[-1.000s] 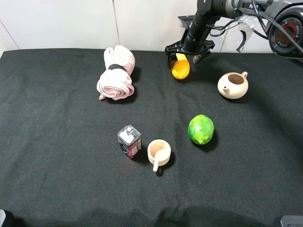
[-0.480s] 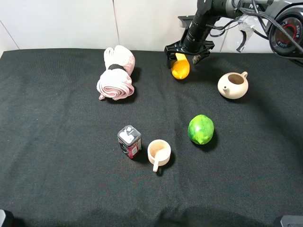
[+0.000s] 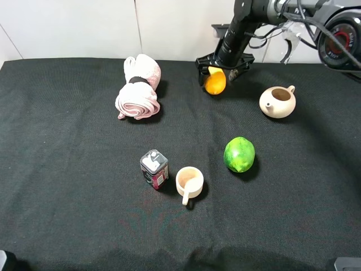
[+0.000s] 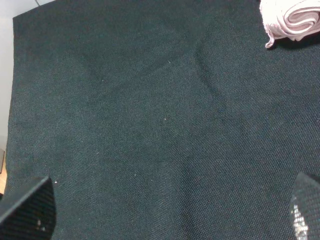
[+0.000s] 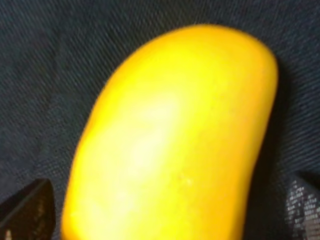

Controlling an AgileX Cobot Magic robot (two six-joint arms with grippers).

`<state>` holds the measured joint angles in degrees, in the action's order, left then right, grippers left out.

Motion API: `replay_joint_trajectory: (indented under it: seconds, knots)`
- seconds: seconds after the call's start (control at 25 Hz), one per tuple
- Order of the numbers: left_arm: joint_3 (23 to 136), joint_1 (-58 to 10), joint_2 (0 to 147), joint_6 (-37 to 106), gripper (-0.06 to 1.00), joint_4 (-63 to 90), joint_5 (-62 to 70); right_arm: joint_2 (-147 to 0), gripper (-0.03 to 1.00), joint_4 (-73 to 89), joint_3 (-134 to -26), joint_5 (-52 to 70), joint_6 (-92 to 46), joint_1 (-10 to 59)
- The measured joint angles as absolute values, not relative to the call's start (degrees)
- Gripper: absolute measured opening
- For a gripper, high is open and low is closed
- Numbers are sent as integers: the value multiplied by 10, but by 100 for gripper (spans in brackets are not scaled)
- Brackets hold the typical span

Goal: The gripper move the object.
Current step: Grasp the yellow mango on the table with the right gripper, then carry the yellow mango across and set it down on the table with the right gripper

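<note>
Your right claw is hanging spread wide at the far edge of the table. Its two fingers are standing either side of the mango without squeezing it, so it is gripping nothing. The mango is lying on the black cloth beneath it, right of the middle. A beige teapot is sitting near, toward the right edge. A green fruit is lying closer to the near edge, and a pink rolled towel is lying leftward. Your left claw is gaping too, over the cloth.

A black cloth lies flat before a white panelled wall.
</note>
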<state>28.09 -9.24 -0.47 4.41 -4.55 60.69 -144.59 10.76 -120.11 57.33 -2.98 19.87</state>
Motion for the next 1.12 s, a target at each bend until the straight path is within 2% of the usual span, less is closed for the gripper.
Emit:
replay_joint_trajectory:
  seconds: [0.12,0.28,0.32,1.12]
  knots:
    - [281,-92,-5,44,99,-46,607,-1451,67,110,-1201,577,-30,199]
    - [281,-92,-5,44,99,-46,607,-1451,47,112,-1201,577,-30,199]
    - [281,-92,-5,44,99,-46,607,-1451,46,113,-1201,578,-29,199]
    - [281,-92,-5,44,99,-46,607,-1446,46,112,-1201,588,-29,199]
